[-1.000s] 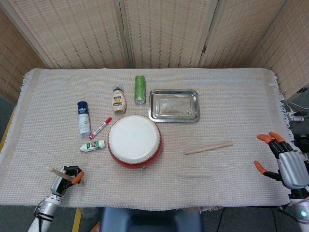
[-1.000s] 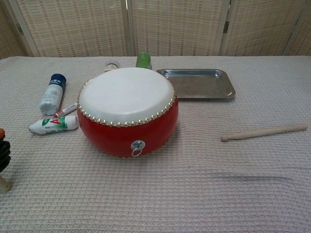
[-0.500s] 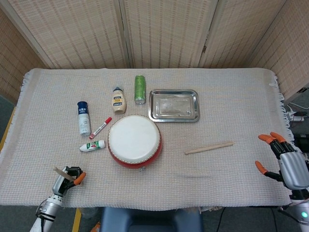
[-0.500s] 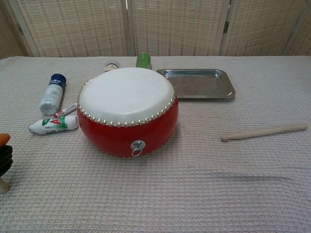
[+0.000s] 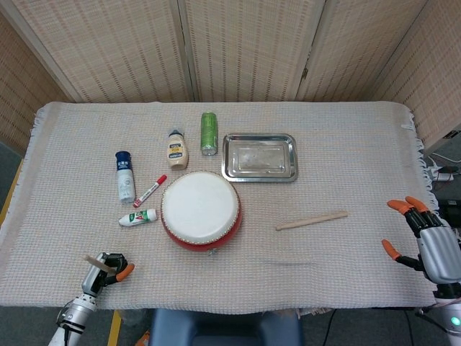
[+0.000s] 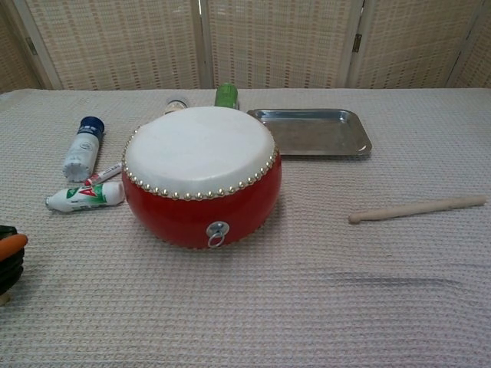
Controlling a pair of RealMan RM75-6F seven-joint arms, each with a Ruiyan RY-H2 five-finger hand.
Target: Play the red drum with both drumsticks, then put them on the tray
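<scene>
The red drum (image 5: 200, 209) with its white skin stands mid-table; the chest view shows it close up (image 6: 201, 172). Behind it to the right lies the steel tray (image 5: 259, 156) (image 6: 314, 132), with nothing on it. One wooden drumstick (image 5: 312, 220) (image 6: 418, 208) lies flat on the cloth to the right of the drum. My left hand (image 5: 106, 268) is at the near left table edge and grips the other drumstick (image 5: 91, 260); in the chest view only that hand's edge (image 6: 9, 257) shows. My right hand (image 5: 425, 241) hovers off the table's right edge, fingers spread, holding nothing.
Left of the drum lie a blue-capped white bottle (image 5: 125, 175), a red marker (image 5: 150, 190) and a small white tube (image 5: 138, 216). A squeeze bottle (image 5: 176, 148) and a green can (image 5: 209, 132) lie behind the drum. Woven screens close off the back.
My left hand has come down a little with its drumstick. The right hand has barely moved. Nothing on the table has moved.
</scene>
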